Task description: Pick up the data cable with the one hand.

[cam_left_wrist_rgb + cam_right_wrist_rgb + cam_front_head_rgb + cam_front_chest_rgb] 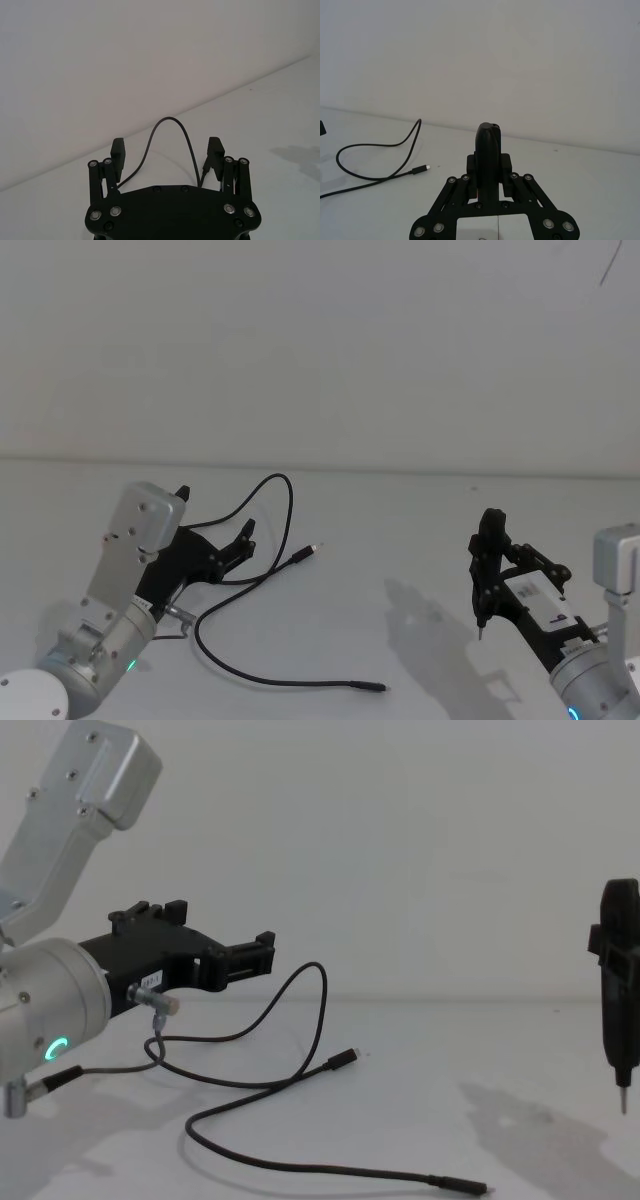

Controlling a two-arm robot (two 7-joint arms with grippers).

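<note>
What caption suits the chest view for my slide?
Open left gripper hovers above the data cable; right gripper, at the right edge, holds a black tool.

White table [400, 525] before a plain wall [320, 340]; slim black upright tool [620, 970], metal tip seemingly above the tabletop

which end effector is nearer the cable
Left. The left end effector hovers open over the cable; the right end effector, gripping a tool, sits far to its right.
</note>
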